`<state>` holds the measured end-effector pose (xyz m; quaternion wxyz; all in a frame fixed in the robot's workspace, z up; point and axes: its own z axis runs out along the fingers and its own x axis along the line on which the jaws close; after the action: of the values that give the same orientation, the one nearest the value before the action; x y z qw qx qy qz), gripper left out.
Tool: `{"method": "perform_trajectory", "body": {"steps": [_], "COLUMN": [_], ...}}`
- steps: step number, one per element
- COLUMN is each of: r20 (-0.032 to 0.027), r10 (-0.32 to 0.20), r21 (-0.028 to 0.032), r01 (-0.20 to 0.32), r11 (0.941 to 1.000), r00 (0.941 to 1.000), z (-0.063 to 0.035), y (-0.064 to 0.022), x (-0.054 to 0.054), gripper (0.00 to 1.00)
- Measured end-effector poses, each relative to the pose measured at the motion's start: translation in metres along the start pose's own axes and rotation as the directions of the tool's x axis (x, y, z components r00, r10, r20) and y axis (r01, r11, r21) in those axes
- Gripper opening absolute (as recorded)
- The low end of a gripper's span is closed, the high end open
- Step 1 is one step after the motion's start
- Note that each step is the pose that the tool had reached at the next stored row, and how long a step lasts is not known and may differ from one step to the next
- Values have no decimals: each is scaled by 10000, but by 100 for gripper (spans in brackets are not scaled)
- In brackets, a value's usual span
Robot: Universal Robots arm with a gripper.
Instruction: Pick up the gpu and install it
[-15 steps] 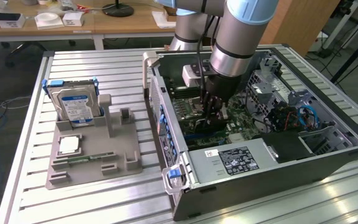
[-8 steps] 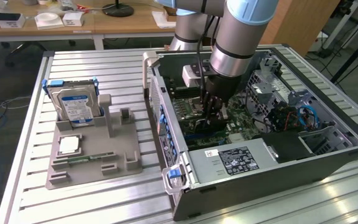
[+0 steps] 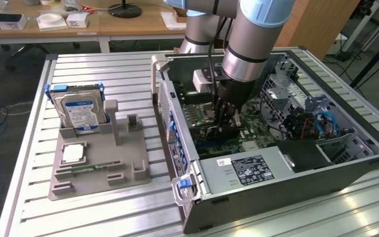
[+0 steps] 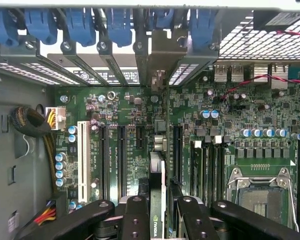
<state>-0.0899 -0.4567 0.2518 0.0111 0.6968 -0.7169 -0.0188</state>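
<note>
The gpu (image 4: pixel 157 175) stands on edge between my fingers, seen edge-on as a thin card with a green logo near the grip. Its silver end bracket (image 4: pixel 160 55) reaches the rear slot openings of the case. The card sits low over the green motherboard (image 4: pixel 130 115), in line with the black expansion slots. My gripper (image 4: pixel 158 204) is shut on the gpu from both sides. In the exterior view the gripper (image 3: pixel 224 124) reaches straight down into the open computer case (image 3: pixel 288 187), just above the board. The card itself is mostly hidden there behind the fingers.
Blue retention clips (image 4: pixel 80 25) line the rear slot wall. A CPU socket (image 4: pixel 262 192) and memory slots lie beside the card. Outside the case, a grey fixture (image 3: pixel 100 165) holds a silver hard drive (image 3: pixel 81 111), a chip (image 3: pixel 73 154) and a memory stick (image 3: pixel 91 168). The power supply (image 3: pixel 248 170) fills the case's near corner.
</note>
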Motion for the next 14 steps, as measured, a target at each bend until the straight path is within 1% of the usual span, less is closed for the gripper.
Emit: {"method": "perform_trajectory", "body": {"steps": [6,14], "r20": [-5,-2], "r10": [1,0], "r21": [-4,-2], "r01": [-1,0], "r11": [10000,10000], "r00": [10000,10000], "z": [43,61], "y": [-1,-2], "x": [1,1], "gripper": [26,26]}}
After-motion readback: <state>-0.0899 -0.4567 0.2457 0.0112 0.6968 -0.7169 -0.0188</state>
